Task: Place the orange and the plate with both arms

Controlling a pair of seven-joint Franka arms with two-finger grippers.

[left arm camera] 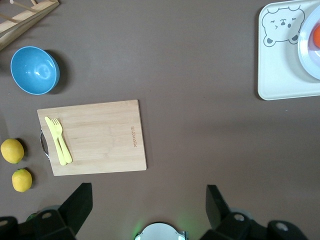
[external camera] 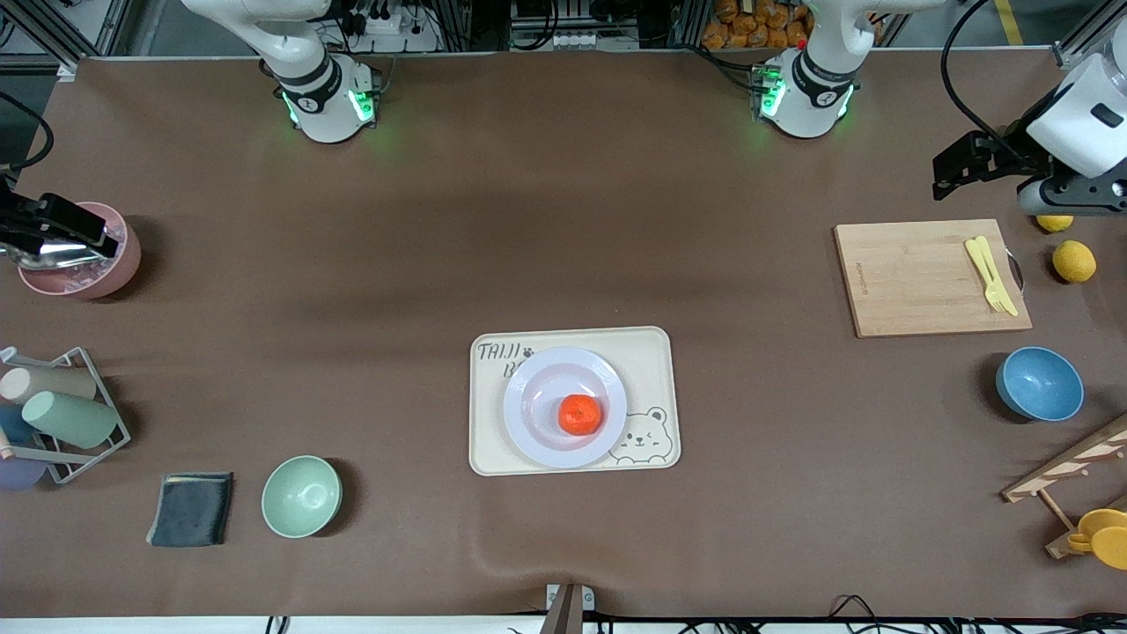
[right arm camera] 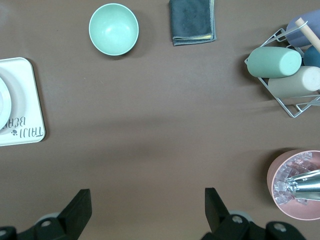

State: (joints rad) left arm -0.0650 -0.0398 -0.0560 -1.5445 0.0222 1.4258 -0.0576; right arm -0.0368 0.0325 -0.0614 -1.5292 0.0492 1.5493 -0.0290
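Observation:
The orange (external camera: 580, 415) lies on the pale plate (external camera: 528, 387), which sits on the cream bear-print tray (external camera: 656, 352) in the middle of the table. My left gripper (external camera: 951, 172) is open and empty, up over the left arm's end of the table beside the cutting board. In the left wrist view (left arm camera: 148, 194) the tray (left arm camera: 280, 75), the plate's rim (left arm camera: 306, 50) and a sliver of the orange (left arm camera: 316, 36) show at the edge. My right gripper (external camera: 53, 227) is open and empty over the pink bowl. The right wrist view (right arm camera: 147, 197) shows the tray's corner (right arm camera: 22, 100).
A cutting board (external camera: 916, 282) with a yellow fork and knife (external camera: 990, 273), two lemons (external camera: 1074, 261), a blue bowl (external camera: 1039, 383) and a wooden rack (external camera: 1070, 467) are at the left arm's end. A pink bowl (external camera: 84, 264), cup rack (external camera: 57, 423), dark cloth (external camera: 191, 508) and green bowl (external camera: 301, 496) are at the right arm's end.

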